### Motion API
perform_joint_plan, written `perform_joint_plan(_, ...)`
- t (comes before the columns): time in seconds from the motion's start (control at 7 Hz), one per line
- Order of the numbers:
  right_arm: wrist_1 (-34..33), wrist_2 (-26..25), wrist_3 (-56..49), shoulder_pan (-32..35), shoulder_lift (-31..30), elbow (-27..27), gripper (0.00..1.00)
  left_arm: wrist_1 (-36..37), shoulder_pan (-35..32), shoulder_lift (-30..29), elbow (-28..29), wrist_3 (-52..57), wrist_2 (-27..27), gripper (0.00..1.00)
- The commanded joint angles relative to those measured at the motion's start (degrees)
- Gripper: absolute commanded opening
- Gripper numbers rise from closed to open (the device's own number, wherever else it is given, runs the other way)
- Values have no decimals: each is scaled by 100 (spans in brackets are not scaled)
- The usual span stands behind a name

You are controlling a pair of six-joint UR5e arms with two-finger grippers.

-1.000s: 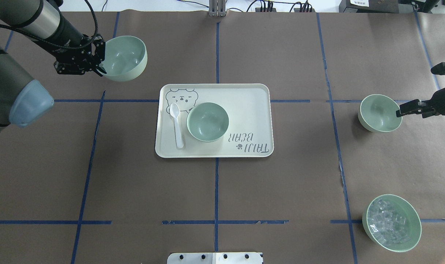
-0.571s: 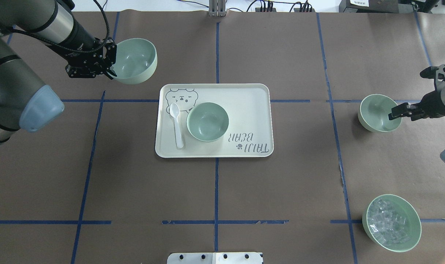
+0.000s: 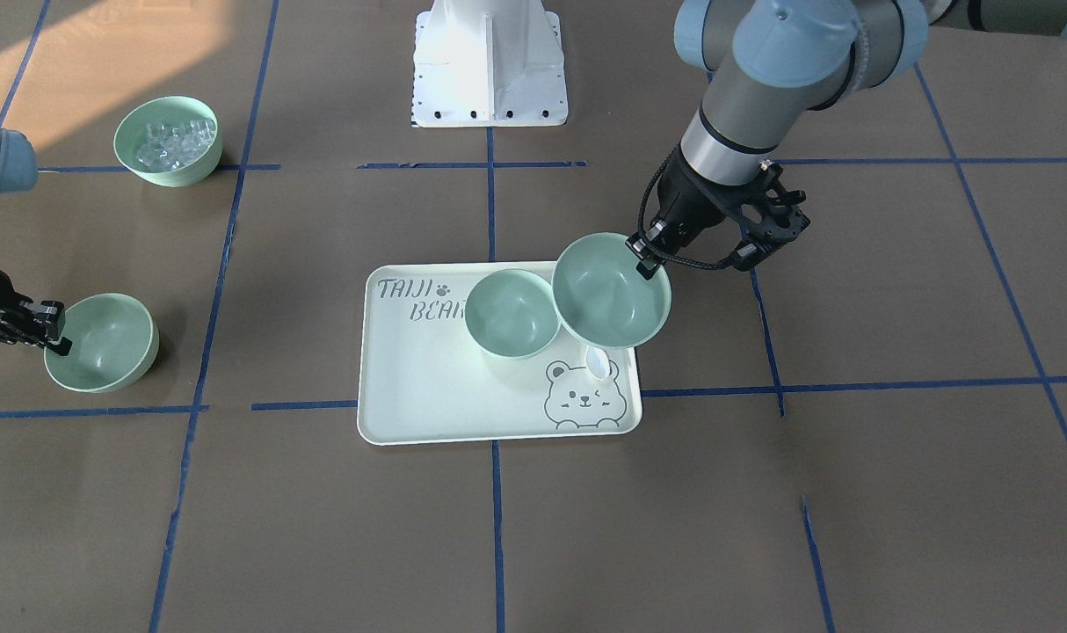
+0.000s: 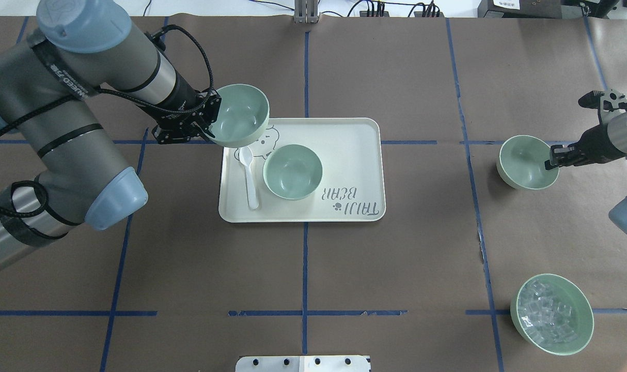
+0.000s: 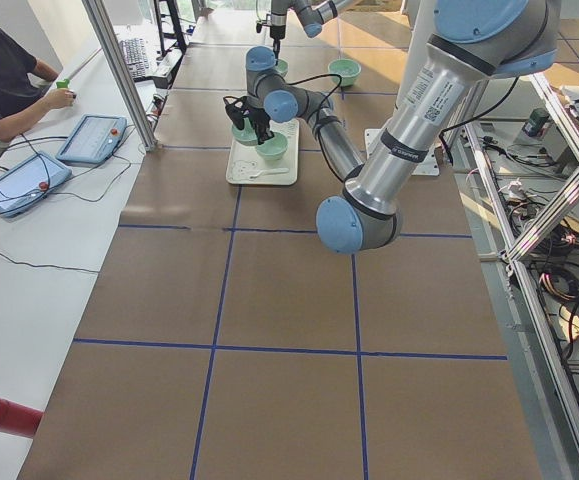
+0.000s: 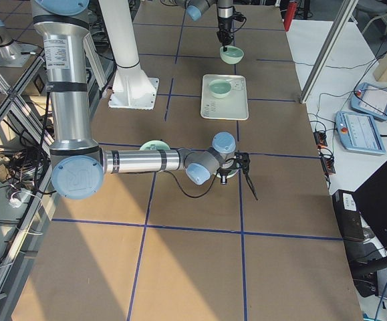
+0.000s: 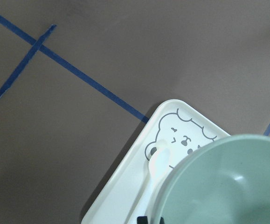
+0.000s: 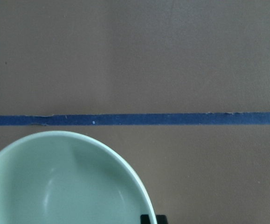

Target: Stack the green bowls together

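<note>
Four bowls are out, three plain green and bare inside, plus one cream tray (image 4: 355,150), one white spoon (image 4: 250,181) and two arms; the cube bowl (image 4: 551,314) stands alone near the robot's right front, well apart from the rest. The left arm bends over the table with its forearm sloping down toward the tray's bear-printed corner; the left gripper (image 4: 210,132) is clamped on the rim of the first bowl (image 4: 239,114), which hangs tilted in the air above that corner and the spoon's head, close beside the second bowl (image 4: 293,171); the second bowl sits upright on the tray next to the spoon. The right arm comes in low from the table's right edge; the right gripper (image 4: 551,159) pinches the rim of the third bowl (image 4: 525,163), out on the brown paper well to the tray's right; whether that bowl is off the table I cannot tell.
</note>
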Motion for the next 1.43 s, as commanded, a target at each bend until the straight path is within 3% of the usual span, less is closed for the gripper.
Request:
perform_joint_plan(0.0,-73,627,59,368,207,43,0,-23,343,-129,62,-237,225,0)
perform_joint_plan(0.43,-82,1070,77,660,409,43,0,-451,1011,-393,641,-430,918,0)
perform_joint_plan(1.14,-73,1211,262,704,507,244,0,-1259,1154,-481,1256,-727,956,0)
perform_joint_plan(1.29,-73,1211,323,696,507,297,0,-1488,1154,-507,1380,-843,956,62)
